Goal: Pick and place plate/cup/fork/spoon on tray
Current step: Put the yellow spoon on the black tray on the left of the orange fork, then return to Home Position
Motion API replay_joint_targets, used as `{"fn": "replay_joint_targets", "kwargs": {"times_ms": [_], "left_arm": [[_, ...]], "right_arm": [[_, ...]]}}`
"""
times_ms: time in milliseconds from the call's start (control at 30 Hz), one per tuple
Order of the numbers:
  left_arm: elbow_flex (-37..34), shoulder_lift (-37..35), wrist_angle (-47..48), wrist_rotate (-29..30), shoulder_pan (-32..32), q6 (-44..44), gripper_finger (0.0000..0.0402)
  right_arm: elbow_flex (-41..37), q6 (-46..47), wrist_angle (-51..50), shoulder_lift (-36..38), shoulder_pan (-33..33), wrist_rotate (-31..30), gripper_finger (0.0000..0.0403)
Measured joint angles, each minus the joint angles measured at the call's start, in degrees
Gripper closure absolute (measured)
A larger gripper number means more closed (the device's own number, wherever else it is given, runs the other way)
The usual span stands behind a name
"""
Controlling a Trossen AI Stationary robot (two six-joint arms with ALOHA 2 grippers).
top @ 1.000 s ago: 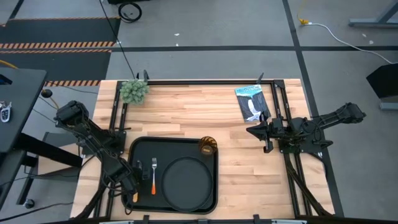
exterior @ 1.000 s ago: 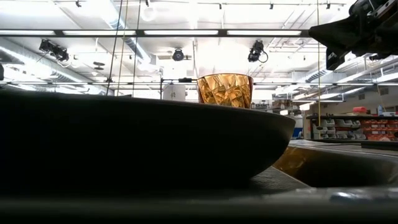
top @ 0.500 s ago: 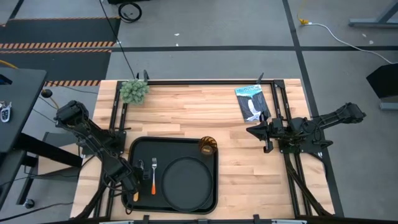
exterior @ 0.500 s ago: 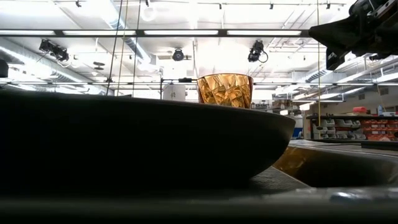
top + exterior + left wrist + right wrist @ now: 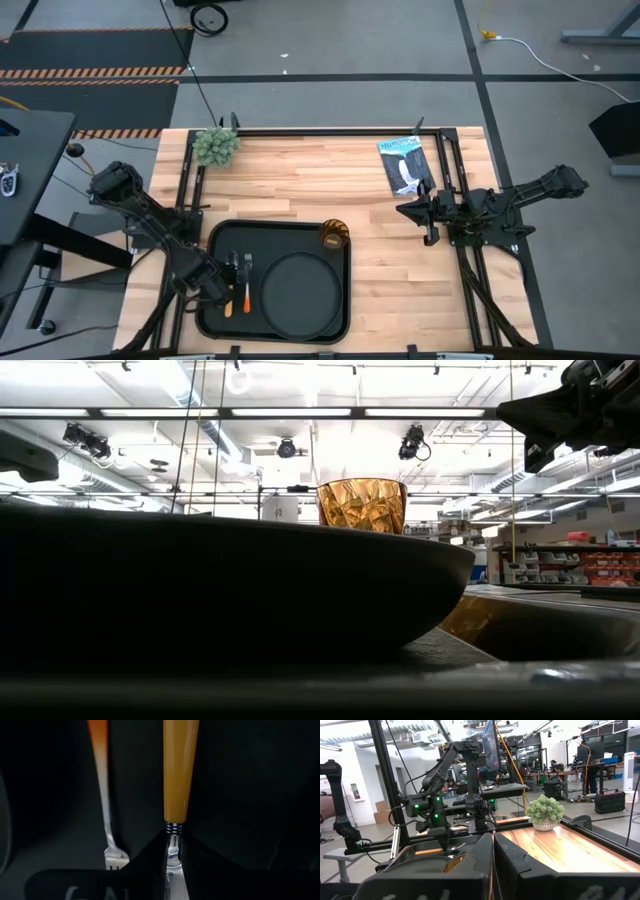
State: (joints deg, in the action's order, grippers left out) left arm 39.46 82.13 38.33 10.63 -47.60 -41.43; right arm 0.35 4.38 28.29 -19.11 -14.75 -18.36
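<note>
Left claw (image 5: 226,290): I have it clenched on the spoon (image 5: 180,770) over the tray (image 5: 280,232).
Risk: releasing here may land it on the fork (image 5: 247,275).
Right claw (image 5: 428,212): closed, empty, parked right of the desk (image 5: 300,170).

Looks like a robotics lab or industrial workshop — fluorescent strip lights (image 5: 300,412) and exposed ducting are running along the high ceiling, hazard-striped matting (image 5: 95,72) is lying on the grey concrete floor, and parts shelves (image 5: 605,565) are sitting along one wall. Benches with monitors (image 5: 587,750) are filling the background — other robot arms (image 5: 450,765) too.
</note>
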Motion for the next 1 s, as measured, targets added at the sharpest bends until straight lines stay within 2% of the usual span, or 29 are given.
{"fn": "replay_joint_targets", "kwargs": {"times_ms": [400,767,1000], "left_arm": [[0.0,-0.02,-0.25,-0.98,1.47,-0.05,0.035],[0.0,-0.02,-0.2,-1.48,1.47,0.65,0.0303],[0.0,-0.02,-0.22,-1.46,1.43,2.21,0.0295]], "right_arm": [[-0.01,-0.01,0.0,0.0,0.01,0.0,0.038],[0.01,0.0,-0.02,0.0,-0.01,0.01,0.038],[-0.01,0.0,0.0,0.0,0.01,0.0,0.038]]}}
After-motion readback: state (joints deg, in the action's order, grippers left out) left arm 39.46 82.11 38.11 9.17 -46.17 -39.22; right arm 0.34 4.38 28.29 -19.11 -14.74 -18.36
